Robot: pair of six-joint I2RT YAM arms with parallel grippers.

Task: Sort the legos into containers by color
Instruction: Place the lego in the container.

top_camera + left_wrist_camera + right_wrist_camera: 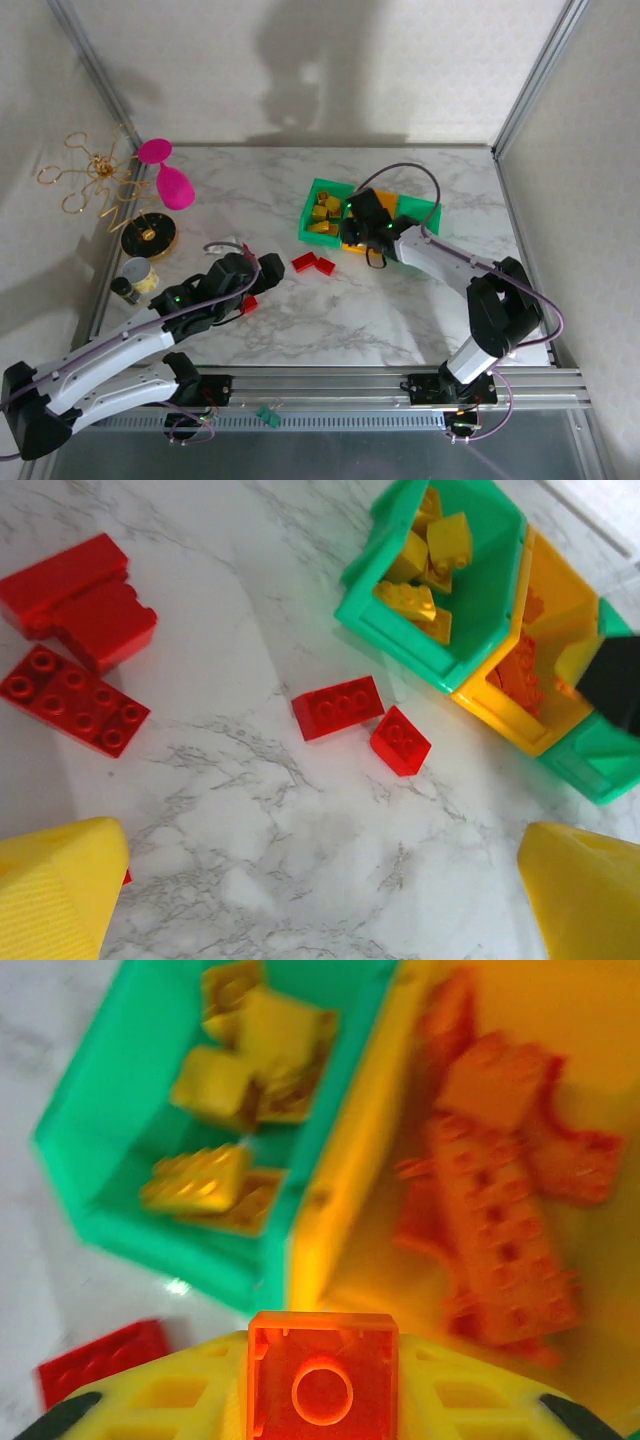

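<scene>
While the right pincer (358, 228) is hovering over the yellow-orange bin (318, 1205), clamping an orange brick (322, 1375), the left pincer (320, 900) is hanging wide open and empty above red bricks (338, 707) lying on the table (250, 830).

There's open marble table (400, 310) along the front between the two arms, and a bare strip behind the bins (308, 212). Those three sit touching in a row at mid-table. The right gripper (356, 230), clamped on an orange brick (322, 1375), hangs over the yellow-orange bin (330, 1210) and blocks the way in from above. Two red bricks (338, 707) lie just in front of the left green bin (390, 640). The left gripper (320, 880), fingers spread, has bare tabletop beneath it, with more red bricks (72, 705) crowding its left. A pink goblet (172, 182), a black-and-gold disc (150, 238) and a small jar (135, 272) line the left edge
</scene>
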